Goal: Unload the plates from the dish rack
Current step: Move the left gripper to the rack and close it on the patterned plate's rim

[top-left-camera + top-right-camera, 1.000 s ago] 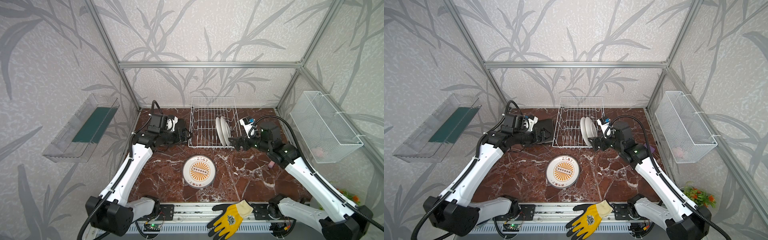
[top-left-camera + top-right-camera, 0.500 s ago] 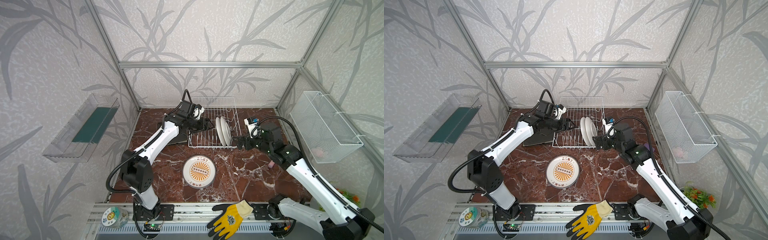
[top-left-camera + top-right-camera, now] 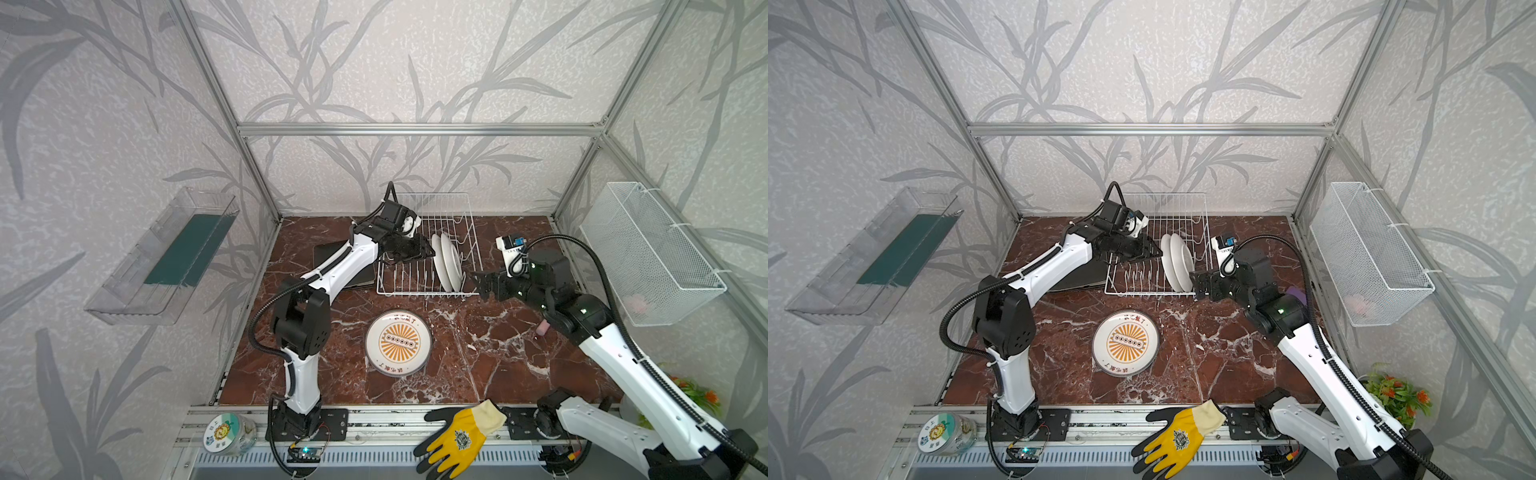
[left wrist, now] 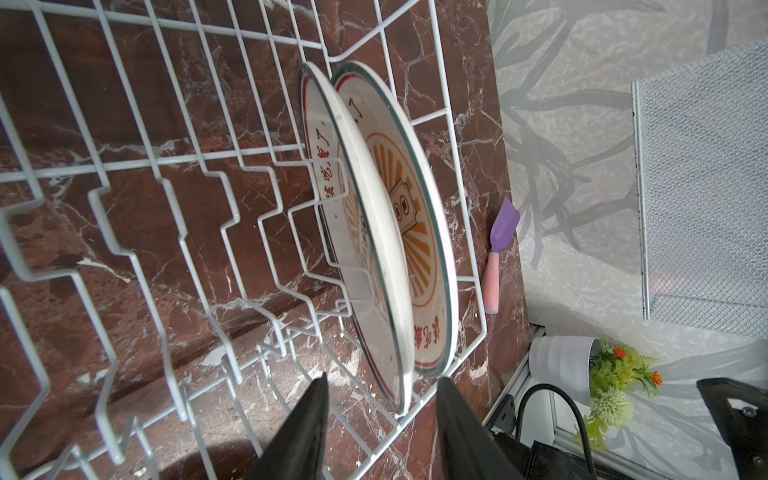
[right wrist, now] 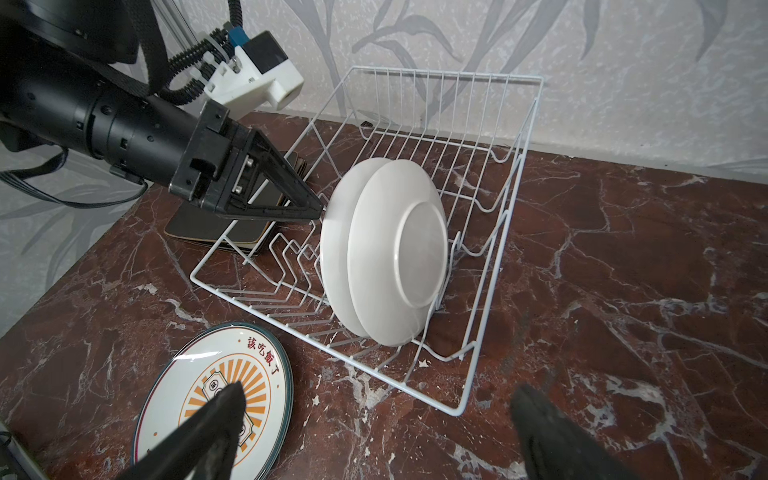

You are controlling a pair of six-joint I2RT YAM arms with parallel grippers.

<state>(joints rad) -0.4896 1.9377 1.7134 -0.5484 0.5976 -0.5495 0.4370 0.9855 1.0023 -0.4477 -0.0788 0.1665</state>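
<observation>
1. Red-brown marble made up the bench (image 3: 498, 353), walled in by grey leaf-patterned panels, and the dish rack (image 3: 415, 274) stood toward its far side.
2. We found two round plates (image 5: 395, 249) left in the rack, on edge between the prongs and leaning together. Their sunburst faces were turned to the left end effector (image 4: 380, 386) and their white backs to the right end effector (image 3: 478, 284). The prongs kept them standing, so only the rims offered a grip.
3. We saw the left end effector reaching in over the rack with its jaws part-way apart. The rims of both plates lay just ahead, between its fingertips. One fingertip sat at the farther rim and the other stood clear, so we judged nothing was clamped yet.
4. We read that edge-on approach as the way to pinch a rim and lift a plate out of its slot.
5. The right end effector hovered wide and empty just outside the rack's near corner, with the plates straight ahead of it. We judged it was keeping clear of its partner.
6. A round plate (image 3: 399, 343) lay flat and face up on the bench in front of the rack.
7. We saw the dark square plates (image 5: 199, 228) stacked behind the left end effector, beside the rack. We judged both were already unloaded and laid flat for stability.
</observation>
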